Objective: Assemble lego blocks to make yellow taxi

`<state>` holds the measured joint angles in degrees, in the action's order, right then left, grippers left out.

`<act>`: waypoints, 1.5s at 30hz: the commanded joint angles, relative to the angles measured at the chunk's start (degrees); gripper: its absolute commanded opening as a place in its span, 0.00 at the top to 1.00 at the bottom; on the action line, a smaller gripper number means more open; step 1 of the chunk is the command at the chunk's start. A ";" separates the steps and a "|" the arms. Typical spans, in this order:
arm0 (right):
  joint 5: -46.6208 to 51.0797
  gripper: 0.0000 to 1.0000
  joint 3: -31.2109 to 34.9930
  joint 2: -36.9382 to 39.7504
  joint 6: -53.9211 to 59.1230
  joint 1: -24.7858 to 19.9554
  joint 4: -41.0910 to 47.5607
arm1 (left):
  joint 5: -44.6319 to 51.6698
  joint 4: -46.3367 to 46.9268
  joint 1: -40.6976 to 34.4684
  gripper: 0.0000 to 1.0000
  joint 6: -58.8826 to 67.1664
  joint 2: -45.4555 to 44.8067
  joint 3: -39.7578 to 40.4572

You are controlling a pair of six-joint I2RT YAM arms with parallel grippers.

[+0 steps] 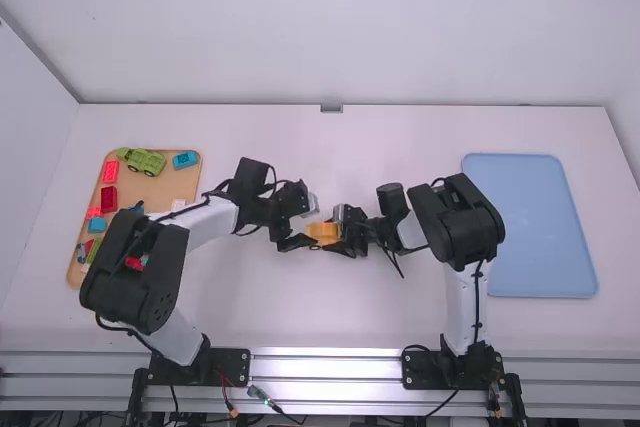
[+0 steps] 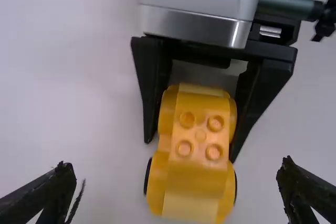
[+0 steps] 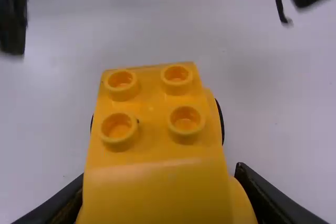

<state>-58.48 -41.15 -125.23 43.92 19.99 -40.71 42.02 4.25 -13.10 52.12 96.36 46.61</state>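
Yellow, glossy plastic car body with a sloping end [image 3: 157, 182] lies nearest you in the right wrist view, near the middle of the white surface [image 1: 350, 327], between your two hands. Your right hand [image 2: 191, 148] has its two fingers open at the car's sides, probably so that the top is left free for another block. Your left hand [image 2: 176, 165] is spread wide, holding nothing, one finger out to each side of the car's far end; it looks to be leaving the car for your right hand to take.

To your left, the tan tray of mixed bricks [image 1: 155, 190] seems to be your supply; the pale blue rectangular tray [image 1: 530, 227] to your right may be meant for the finished taxi.

As for looks, the car is one warm yellow, its rounded fenders bulging beside a narrower centre. Four round, hollow-topped studs [image 3: 176, 77] sit in a square on the flat part, and a thin black wheel edge [image 3: 221, 121] shows at the side.
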 commanded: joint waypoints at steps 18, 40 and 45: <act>-0.63 0.68 -3.85 -0.70 -2.25 0.15 2.21 | 16.85 2.36 18.08 0.01 7.76 -5.57 -2.34; 55.95 0.87 -3.82 37.42 -23.39 -29.62 41.13 | 9.51 -7.43 18.21 0.01 -0.02 -5.55 -3.39; 58.75 0.77 -3.78 37.29 -30.73 -40.96 41.20 | 9.49 -11.47 17.90 0.01 -0.26 -5.55 -4.66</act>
<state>-5.04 -44.51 -88.16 19.55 -16.82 0.67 50.89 -6.63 5.04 52.23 91.70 43.03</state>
